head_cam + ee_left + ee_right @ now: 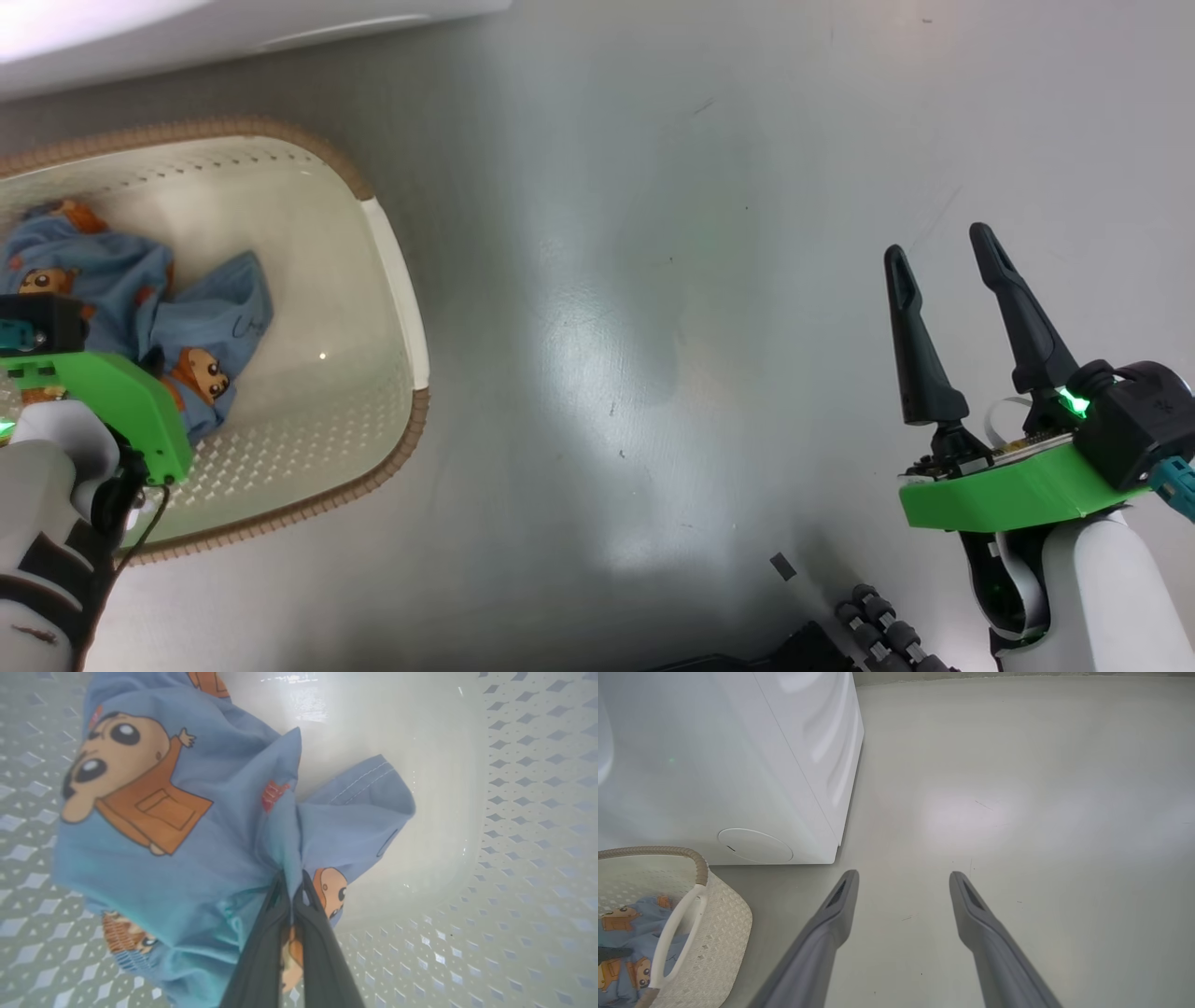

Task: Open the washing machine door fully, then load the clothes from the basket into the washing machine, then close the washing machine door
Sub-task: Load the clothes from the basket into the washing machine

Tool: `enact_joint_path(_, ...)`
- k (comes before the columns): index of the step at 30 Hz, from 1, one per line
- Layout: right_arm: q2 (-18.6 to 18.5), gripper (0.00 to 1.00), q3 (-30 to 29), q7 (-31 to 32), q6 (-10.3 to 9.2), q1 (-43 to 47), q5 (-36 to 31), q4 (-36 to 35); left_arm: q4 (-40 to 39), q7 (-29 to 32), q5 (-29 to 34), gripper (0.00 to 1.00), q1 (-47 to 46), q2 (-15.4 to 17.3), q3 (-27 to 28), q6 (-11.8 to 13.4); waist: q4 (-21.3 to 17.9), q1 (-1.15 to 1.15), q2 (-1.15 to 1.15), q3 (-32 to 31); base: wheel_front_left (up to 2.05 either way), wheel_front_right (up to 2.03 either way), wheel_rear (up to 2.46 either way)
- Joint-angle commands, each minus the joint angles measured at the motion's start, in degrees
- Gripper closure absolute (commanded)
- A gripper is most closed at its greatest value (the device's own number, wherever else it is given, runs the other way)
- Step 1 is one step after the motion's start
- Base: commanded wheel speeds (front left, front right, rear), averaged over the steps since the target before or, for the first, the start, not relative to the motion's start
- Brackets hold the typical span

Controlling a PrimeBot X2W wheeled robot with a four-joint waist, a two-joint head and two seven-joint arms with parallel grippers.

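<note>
Left gripper (292, 879): two dark fingers pinched tight on a fold of the soft blue bear-printed clothes (187, 826); cloth spreads from 9 to 2 o'clock of the tips
Basket (397, 280): cream-white perforated plastic, brown woven rim; clothes inside
Right gripper (938, 243): fingers wide apart, empty

One basket (308, 243) is counted at the left of the head view, holding one bundle of clothes (131, 280); separate pieces cannot be told. One washing machine (691, 765) is seen. Two grippers are counted, left gripper (292, 879) and right gripper (938, 241), two fingers (920, 355) each.
</note>
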Motion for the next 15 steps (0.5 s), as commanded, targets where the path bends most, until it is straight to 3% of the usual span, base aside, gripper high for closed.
enact_joint_path(1, 0.04, 0.0, 1.56, -0.46, 0.09, 1.13, 0.42, -0.59, -0.15, -0.62, -0.65, 1.0, 1.48, 2.88, 0.63, -0.09, 0.05, 0.0, 0.0, -0.3, 0.0, 0.0, 0.0)
enact_joint_path(15, 0.04, 0.0, 2.97, -1.34, 0.09, -2.5, 0.85, 2.46, -1.35, -4.65, -4.67, 1.0, 3.15, 4.14, -0.04, -0.09, 0.55, 0.0, 0.0, -3.68, 0.0, 0.0, 0.0)
